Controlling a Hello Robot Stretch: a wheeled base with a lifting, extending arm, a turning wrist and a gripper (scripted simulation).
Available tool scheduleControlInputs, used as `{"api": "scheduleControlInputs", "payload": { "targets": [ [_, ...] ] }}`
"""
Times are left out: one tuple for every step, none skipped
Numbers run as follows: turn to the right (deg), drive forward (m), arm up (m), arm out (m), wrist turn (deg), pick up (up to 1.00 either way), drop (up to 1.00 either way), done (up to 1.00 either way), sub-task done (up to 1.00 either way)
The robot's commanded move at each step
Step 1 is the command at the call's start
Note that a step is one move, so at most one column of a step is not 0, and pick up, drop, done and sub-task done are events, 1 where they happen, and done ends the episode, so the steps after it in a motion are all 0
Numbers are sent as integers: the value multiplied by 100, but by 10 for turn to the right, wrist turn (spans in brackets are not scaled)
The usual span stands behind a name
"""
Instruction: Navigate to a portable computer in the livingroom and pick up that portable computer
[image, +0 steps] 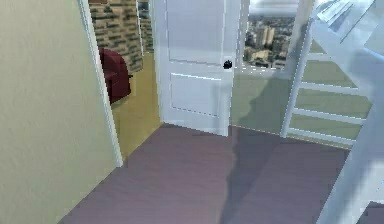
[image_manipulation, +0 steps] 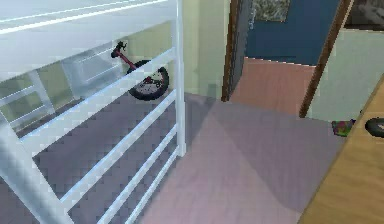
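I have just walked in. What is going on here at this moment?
The robot stands in a room with a grey-purple floor, apparently on its way to find the computer. Ahead, a white door stands open beside a doorway with a dark red thing behind it. To the side are a white frame, a small bicycle and another doorway into a blue-walled room.

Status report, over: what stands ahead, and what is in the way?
White door ahead, standing open; doorway left of it, dark red seat beyond. White bed frame close at arm side; bike behind it.
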Motion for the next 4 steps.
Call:
{"api": "scheduleControlInputs", "payload": {
  "targets": [
    [0, 30, 0, 0, 0, 0, 0, 0, 0],
    [30, 0, 0, 0, 0, 0, 0, 0, 0],
    [0, 100, 0, 0, 0, 0, 0, 0, 0],
    [90, 0, 0, 0, 0, 0, 0, 0, 0]
  ]
}}
